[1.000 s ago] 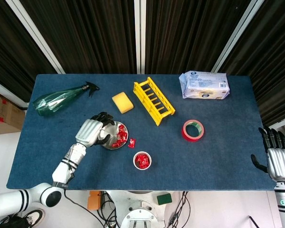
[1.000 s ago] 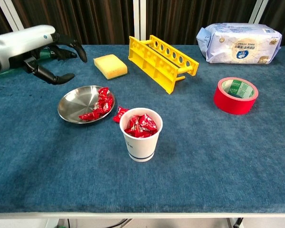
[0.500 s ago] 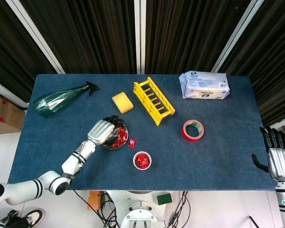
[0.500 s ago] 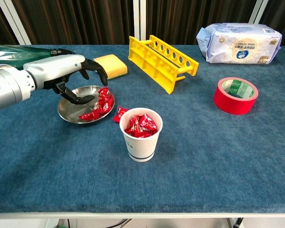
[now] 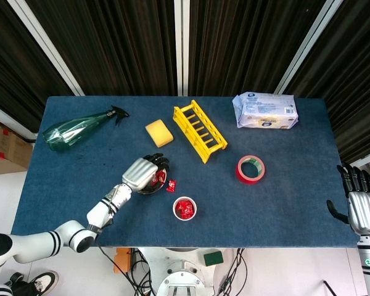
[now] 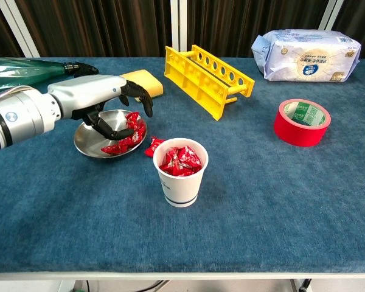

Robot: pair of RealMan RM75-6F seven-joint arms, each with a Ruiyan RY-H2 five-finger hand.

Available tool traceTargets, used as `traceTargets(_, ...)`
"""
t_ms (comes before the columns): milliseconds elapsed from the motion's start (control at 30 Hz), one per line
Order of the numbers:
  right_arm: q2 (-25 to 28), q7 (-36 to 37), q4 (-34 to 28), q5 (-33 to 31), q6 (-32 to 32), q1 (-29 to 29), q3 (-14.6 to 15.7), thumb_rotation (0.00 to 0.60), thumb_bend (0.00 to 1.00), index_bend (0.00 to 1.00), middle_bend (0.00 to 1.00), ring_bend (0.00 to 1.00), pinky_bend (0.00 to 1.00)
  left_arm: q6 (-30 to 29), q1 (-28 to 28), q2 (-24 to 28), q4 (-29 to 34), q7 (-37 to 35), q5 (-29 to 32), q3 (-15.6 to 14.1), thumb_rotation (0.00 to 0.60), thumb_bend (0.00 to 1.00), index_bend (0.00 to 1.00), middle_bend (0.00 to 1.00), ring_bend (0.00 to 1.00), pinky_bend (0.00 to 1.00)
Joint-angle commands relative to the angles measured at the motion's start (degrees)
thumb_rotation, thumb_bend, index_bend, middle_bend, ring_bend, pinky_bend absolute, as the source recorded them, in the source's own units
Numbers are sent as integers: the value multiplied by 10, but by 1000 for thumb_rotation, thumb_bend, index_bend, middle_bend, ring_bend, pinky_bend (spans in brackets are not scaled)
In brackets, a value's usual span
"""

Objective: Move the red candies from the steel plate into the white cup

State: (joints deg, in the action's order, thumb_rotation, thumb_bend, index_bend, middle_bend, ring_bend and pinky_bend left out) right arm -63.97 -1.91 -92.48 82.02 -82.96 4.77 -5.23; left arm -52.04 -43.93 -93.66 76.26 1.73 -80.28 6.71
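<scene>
While cup (image 6: 181, 173) is nearly full, candies (image 6: 126, 137) remain on plate (image 6: 89, 140); left hand (image 6: 103, 104) above plate, fingers apart, empty.

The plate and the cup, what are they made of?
The plate looks like polished steel: silvery, shiny, mirroring light. The cup seems to be paper, matte white with a thin rolled rim and blue stripes, though it could be plastic.

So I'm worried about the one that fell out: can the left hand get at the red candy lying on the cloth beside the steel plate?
Probably yes. The left hand hovers open over the round steel plate, and the stray red candy lies just past its rim, with only the white paper cup close by.
</scene>
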Motion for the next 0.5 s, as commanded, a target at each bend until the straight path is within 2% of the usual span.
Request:
traceTargets(33,0,0,0,0,0,0,0,600,301,0,0,0,0,5,-4,2,15,8,-1,-4,600,321,331,201,96,242)
traceTargets(500,2,4,-1,3,-5,-3,1,600,301,0,0,0,0,39,-24,-5,36,76,47,2,600,253,316,176,80,231)
